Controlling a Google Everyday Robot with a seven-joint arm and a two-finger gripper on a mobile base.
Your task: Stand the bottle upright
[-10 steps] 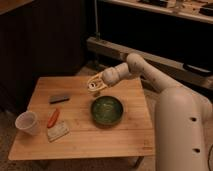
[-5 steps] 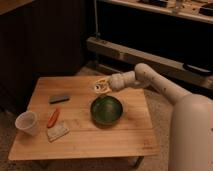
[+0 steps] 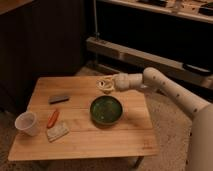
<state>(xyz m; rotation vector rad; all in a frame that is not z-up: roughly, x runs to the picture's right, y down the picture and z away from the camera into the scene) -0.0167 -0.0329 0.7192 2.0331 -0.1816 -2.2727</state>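
On the wooden table (image 3: pixel 85 142) a white cup (image 3: pixel 26 123) stands at the left edge; just right of it lie an orange stick (image 3: pixel 52 118) and a pale pad (image 3: pixel 57 132), with a dark block (image 3: pixel 58 99) farther back; a green bowl (image 3: pixel 106 111) sits mid-table; just behind it the gripper (image 3: pixel 105 86) is clamped around the bottle (image 3: pixel 102 83), near the table's far edge; the arm (image 3: pixel 160 82) reaches in from the right.

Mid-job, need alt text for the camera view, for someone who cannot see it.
The robot's arm reaches in from the picture's right, its claw and the pale bottle at its tip just behind a green bowl on a wooden table. Picture-left of the bowl: a white cup, an orange item, a dark block.
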